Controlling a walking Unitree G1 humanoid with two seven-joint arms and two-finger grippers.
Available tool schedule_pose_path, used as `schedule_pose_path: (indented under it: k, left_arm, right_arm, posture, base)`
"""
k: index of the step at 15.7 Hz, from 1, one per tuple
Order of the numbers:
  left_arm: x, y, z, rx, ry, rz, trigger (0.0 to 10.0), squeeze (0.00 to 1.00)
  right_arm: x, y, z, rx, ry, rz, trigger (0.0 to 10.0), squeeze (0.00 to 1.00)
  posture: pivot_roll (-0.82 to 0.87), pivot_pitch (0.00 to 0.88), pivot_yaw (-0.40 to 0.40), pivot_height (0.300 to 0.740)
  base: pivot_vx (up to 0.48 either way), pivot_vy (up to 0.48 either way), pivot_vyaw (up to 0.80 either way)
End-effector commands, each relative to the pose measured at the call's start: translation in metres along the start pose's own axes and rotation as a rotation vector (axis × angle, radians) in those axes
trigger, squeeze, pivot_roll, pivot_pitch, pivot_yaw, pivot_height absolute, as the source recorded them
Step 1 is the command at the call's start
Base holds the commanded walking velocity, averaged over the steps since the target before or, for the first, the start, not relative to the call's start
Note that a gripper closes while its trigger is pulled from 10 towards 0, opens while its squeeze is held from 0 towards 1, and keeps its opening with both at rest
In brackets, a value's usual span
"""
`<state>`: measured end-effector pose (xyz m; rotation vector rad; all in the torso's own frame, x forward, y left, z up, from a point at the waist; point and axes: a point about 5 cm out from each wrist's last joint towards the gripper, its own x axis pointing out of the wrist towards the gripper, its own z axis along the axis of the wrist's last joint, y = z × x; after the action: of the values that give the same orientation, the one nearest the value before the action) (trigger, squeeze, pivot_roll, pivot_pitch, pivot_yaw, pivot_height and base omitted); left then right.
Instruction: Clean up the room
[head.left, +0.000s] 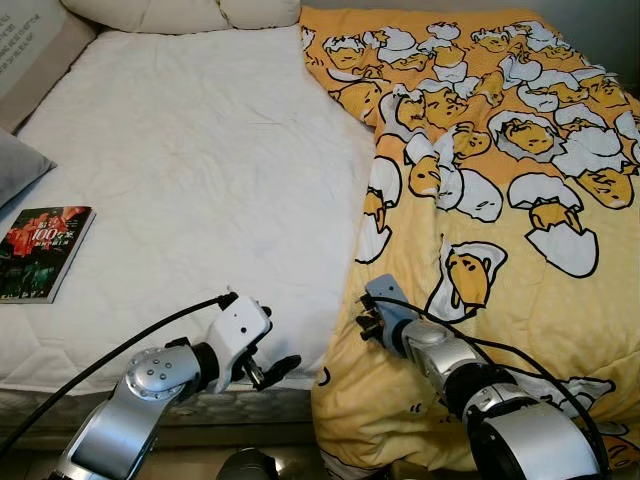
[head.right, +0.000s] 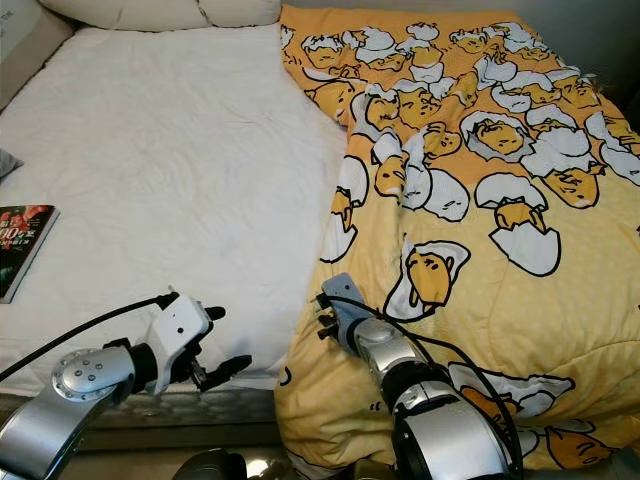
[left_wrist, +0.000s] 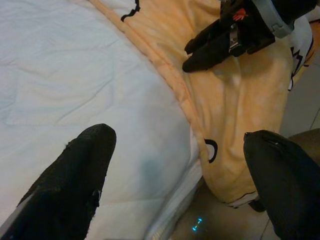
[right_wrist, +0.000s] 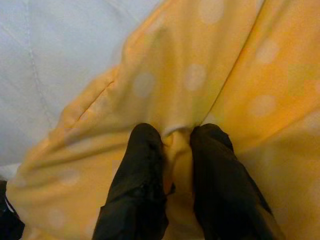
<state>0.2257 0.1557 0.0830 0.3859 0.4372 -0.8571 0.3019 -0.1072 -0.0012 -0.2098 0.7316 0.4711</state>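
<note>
Pinching a yellow blanket (right_wrist: 210, 65) fold: right gripper (right_wrist: 175, 145), wrist view.

The book (head.left: 42, 252) lying on the white bed (head.left: 200, 170), over at nine o'clock, has a big "100" on its cover. The other words are too small to read.

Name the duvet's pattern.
Yellow duvet with cartoon eggs; clearest in the left eye view.
</note>
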Motion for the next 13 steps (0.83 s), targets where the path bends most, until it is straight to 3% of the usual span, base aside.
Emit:
schedule_pose_path:
  k: [1,7,10,13]
  left_arm:
    - [-0.003,0.0,0.002,0.015,0.002,0.004,10.0,0.17]
    - [-0.004,0.001,0.001,0.012,0.004,0.011,10.0,0.17]
    - [-0.005,0.003,0.0,0.012,0.006,0.017,10.0,0.16]
    - [-0.005,0.003,0.0,0.012,0.007,0.019,10.0,0.17]
  right_arm:
    - [-0.001,0.001,-0.017,0.046,0.057,0.004,0.0,0.0]
    - [-0.003,-0.006,-0.002,0.163,-0.063,0.042,0.0,0.0]
    - [-0.009,-0.011,0.006,0.216,-0.147,0.228,0.0,0.0]
    - [-0.017,-0.012,0.012,0.19,-0.203,0.414,0.0,0.0]
  posture:
    - [0.13,0.089,-0.003,0.74]
    - [0.13,0.095,0.001,0.74]
    - [0.13,0.097,0.002,0.74]
    - [0.13,0.097,0.003,0.74]
  base:
    - [0.0,0.0,0.0]
    - [0.0,0.0,0.0]
    - [0.0,0.0,0.0]
    - [0.0,0.0,0.0]
